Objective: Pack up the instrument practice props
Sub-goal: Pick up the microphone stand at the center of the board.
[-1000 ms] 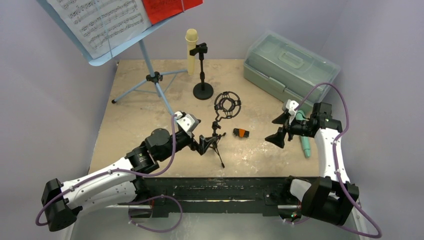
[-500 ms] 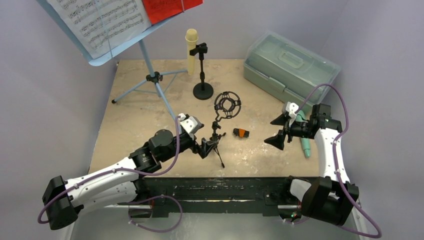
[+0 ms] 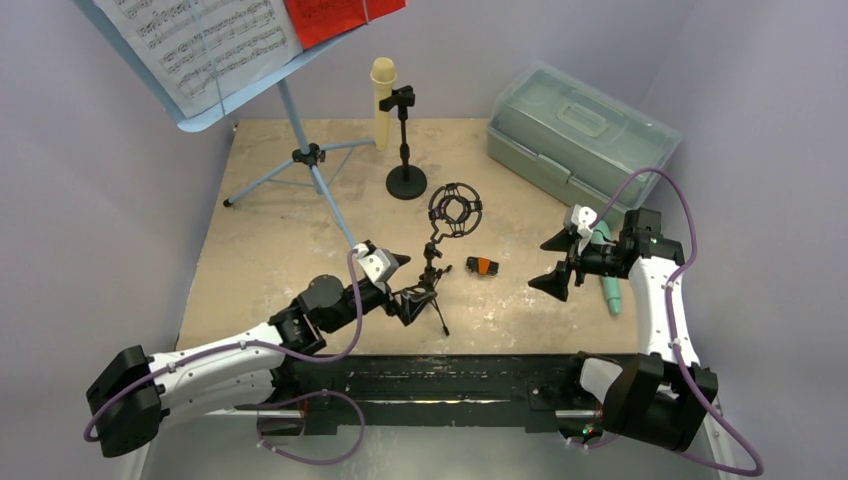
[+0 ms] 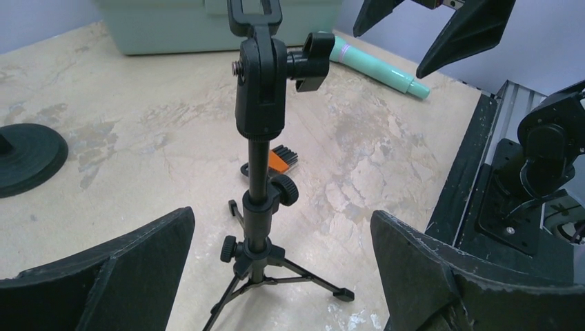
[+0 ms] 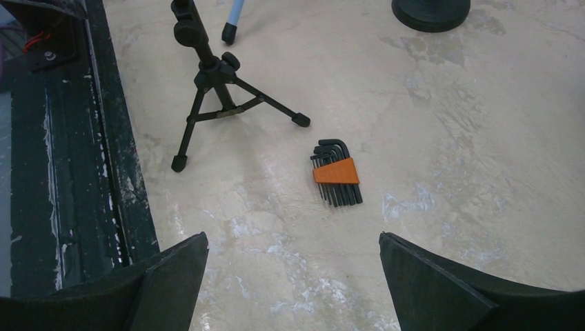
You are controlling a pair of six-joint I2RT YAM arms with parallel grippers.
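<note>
Left fingers (image 4: pixel 131 272) wide open and empty, one on each side of the tripod mic holder (image 4: pixel 261 172) near the worktop's (image 3: pixel 270 250) front edge; my wrist view cuts off its ring top. Right fingers (image 5: pixel 455 289) are likewise spread, holding nothing and facing the hex keys (image 5: pixel 336 176), and that arm partly covers the teal mic (image 3: pixel 610 290) lying at right. Rack (image 3: pixel 200 122) and pages (image 3: pixel 200 40) run off the frame's top; the cream mic (image 3: pixel 381 95) stands clipped at the back.

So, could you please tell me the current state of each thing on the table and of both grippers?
Music stand: upright, pages on it.
Cream microphone: upright, clipped in the round-base stand.
Teal microphone: lying flat.
Tripod stand: upright, ring mount empty.
Case: lid closed.
Hex keys: lying flat.
Left gripper: open, facing the tripod stand.
Right gripper: open, empty.
</note>
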